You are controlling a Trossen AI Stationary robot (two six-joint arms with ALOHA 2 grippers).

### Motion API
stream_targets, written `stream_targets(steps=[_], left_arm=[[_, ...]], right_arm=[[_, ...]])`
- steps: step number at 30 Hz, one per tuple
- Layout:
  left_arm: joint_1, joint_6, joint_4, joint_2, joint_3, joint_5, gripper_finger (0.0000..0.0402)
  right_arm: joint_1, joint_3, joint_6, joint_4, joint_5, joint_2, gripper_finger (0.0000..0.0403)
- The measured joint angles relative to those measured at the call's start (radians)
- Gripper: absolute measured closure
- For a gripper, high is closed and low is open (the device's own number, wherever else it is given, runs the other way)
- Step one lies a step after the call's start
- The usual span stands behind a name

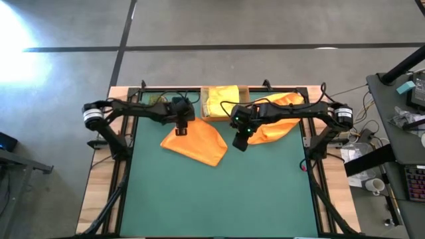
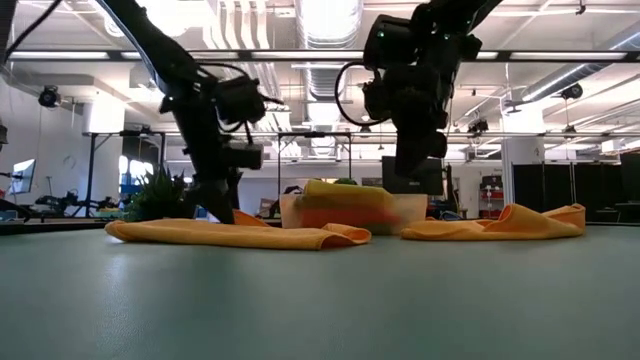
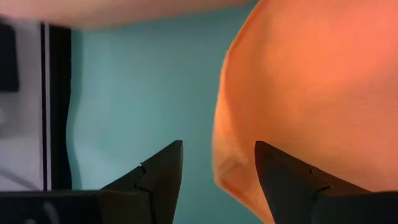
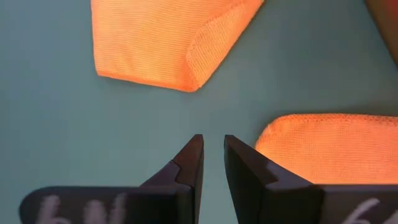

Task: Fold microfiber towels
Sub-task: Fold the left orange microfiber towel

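Observation:
An orange towel [image 1: 196,145], folded over, lies flat on the green mat [image 1: 219,192] left of centre. It also shows in the low view [image 2: 240,235]. My left gripper [image 1: 180,130] is open, pointing down at the towel's far left corner [image 3: 233,171], one finger on each side of its edge. A second orange towel [image 1: 279,125] lies crumpled at the far right. My right gripper [image 1: 239,141] hangs above the bare mat between the two towels, its fingers almost together and empty [image 4: 213,155]. A yellow towel [image 1: 222,99] lies in the tray. My left gripper comes from above with its open fingers on either side of the orange towel's far left corner [image 3: 233,171]. One finger [image 3: 286,180] is over the cloth and the other [image 3: 158,177] is over the mat. I cannot tell whether they touch the towel, which lies flat.
A shallow tan tray [image 1: 205,106] with folded cloths stands at the mat's far edge, in the middle [image 2: 340,212]. The near half of the mat is bare. A black frame [image 1: 119,159] runs along both sides of the mat.

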Motion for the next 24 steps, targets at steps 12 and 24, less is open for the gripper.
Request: stream_targets(steps=[12, 24], left_arm=[[0.005, 0.0, 0.028, 0.017, 0.012, 0.044, 0.0308], [-0.005, -0.105, -0.03, -0.034, 0.013, 0.085, 0.0399]], right_arm=[[0.005, -0.002, 0.047, 0.047, -0.002, 0.02, 0.0346], [0.077, -0.007, -0.054, 0.198, 0.009, 0.065, 0.0303]])
